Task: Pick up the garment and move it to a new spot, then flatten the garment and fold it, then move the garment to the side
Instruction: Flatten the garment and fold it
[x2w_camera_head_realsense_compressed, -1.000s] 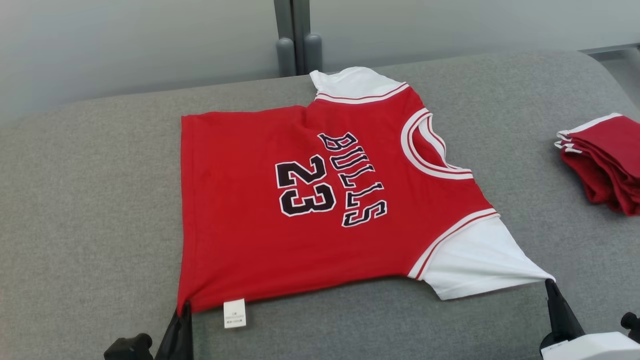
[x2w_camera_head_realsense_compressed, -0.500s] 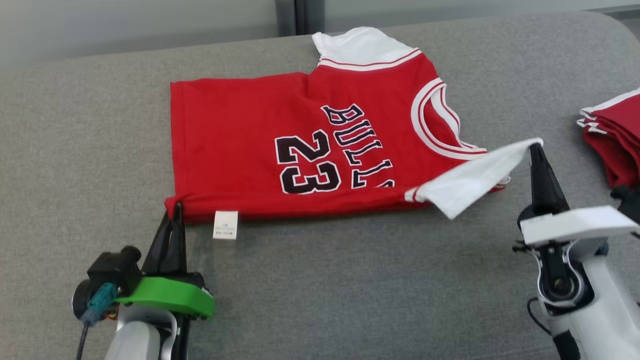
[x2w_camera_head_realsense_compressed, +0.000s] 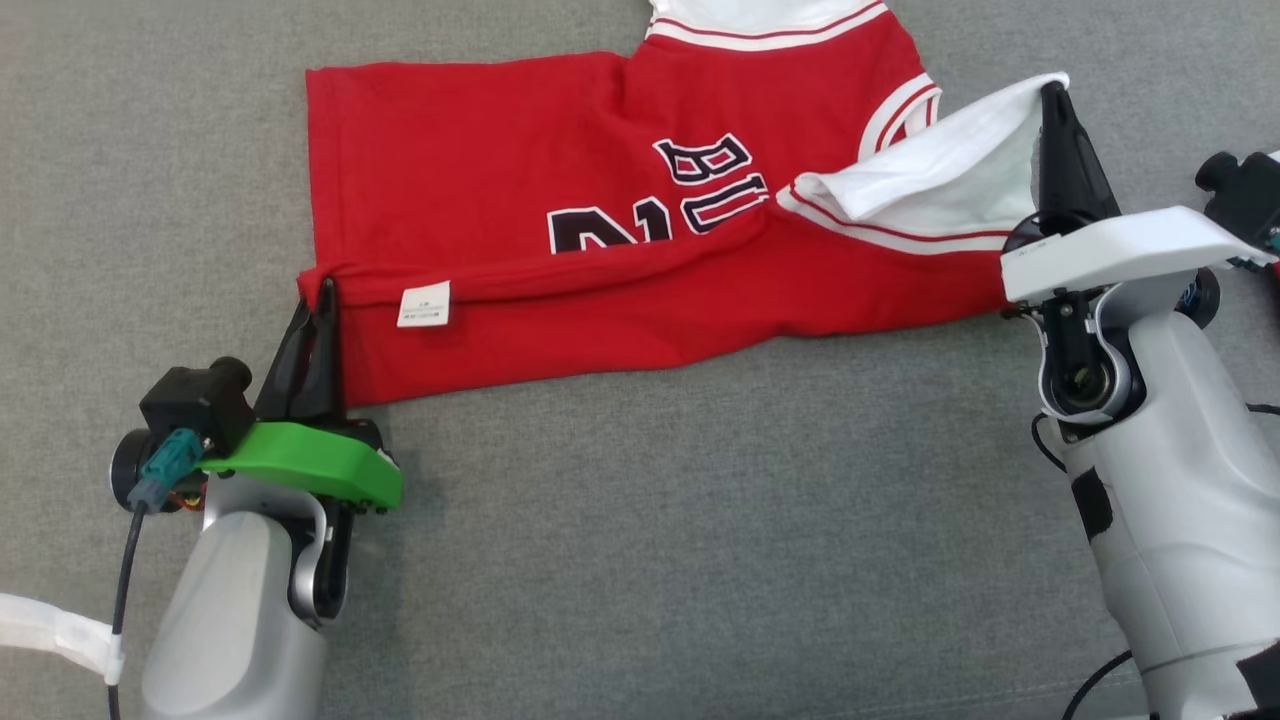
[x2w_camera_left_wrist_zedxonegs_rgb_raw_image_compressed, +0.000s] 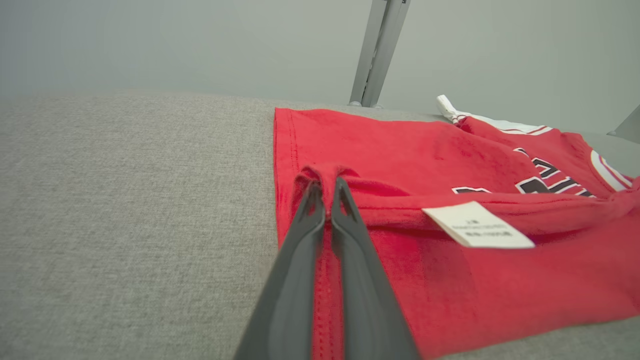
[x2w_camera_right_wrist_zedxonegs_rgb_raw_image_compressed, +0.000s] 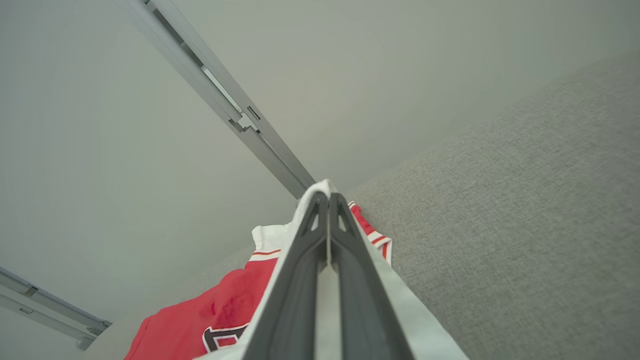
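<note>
The left jaws are clamping a hem corner of the garment, and the right jaws are pinching its white sleeve tip. Together they are holding the near edge doubled over, likely for the fold. The garment is lying between and beyond them on the upholstered surface. Both forearms are reaching forward, the right tilted upward.

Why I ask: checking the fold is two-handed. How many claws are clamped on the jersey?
2. The left claw is shut on the red hem corner of the jersey, lower left; the right claw is shut on the tip of its white sleeve, raised at right.
</note>
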